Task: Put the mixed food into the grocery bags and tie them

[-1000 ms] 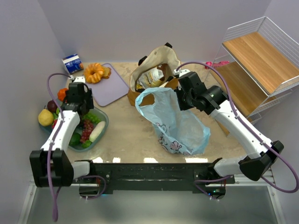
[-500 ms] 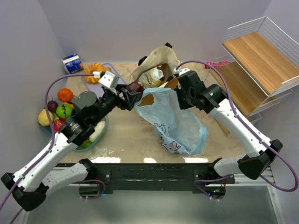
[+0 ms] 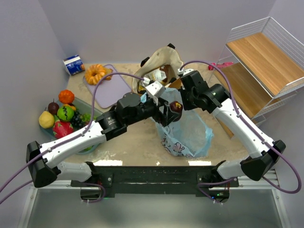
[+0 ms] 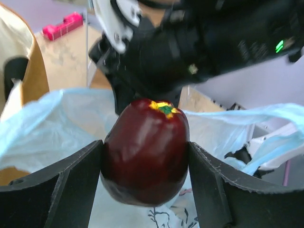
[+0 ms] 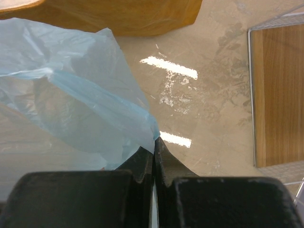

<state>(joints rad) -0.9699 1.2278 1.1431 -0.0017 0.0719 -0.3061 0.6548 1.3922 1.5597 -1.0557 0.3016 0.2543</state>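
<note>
My left gripper (image 3: 175, 107) is shut on a dark red plum (image 3: 176, 107) with a yellow-green stem end, held just above the mouth of the light-blue plastic bag (image 3: 187, 130). In the left wrist view the plum (image 4: 146, 149) fills the gap between both pads of that gripper (image 4: 145, 161), with the bag (image 4: 57, 128) below it. My right gripper (image 3: 186, 97) is shut on the bag's rim and holds it up; its wrist view shows the gripper (image 5: 154, 142) pinching the thin blue film (image 5: 61, 95). The mustard-tan tote (image 3: 164, 64) stands behind, with packets inside.
An orange (image 3: 66, 96), green apple (image 3: 65, 113), yellow pear (image 3: 46, 119) and grapes (image 3: 78, 119) lie at the left in the teal tub (image 3: 90, 107). A purple board (image 3: 111, 88), ring pastry (image 3: 96, 73) and carton (image 3: 74, 64) sit behind. A wire shelf (image 3: 259, 61) stands at the right.
My left arm has swung from the tub at the left across to the blue bag, carrying the dark plum. The right arm has stayed put, still holding the bag's rim.
</note>
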